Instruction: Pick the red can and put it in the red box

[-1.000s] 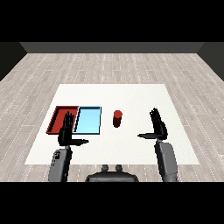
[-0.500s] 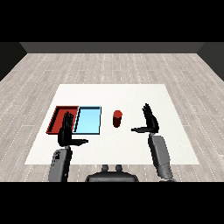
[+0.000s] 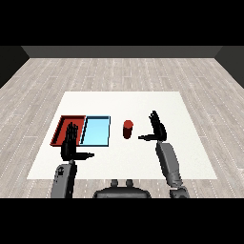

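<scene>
A white table (image 3: 190,102) is set on a floor (image 3: 119,71) made of pale grey wood planks. A dark wall (image 3: 122,51) is seen behind.

You had one view only, from the robot's head, looking down and forward across the white surface (image 3: 190,109) from fairly far back, wooden floor (image 3: 119,71) beyond, both forearms entering from the lower corners.

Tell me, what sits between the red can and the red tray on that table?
In the head view, the light blue tray lies between the red can and the red tray, right beside the red tray. A bare strip of white table separates it from the can.
</scene>
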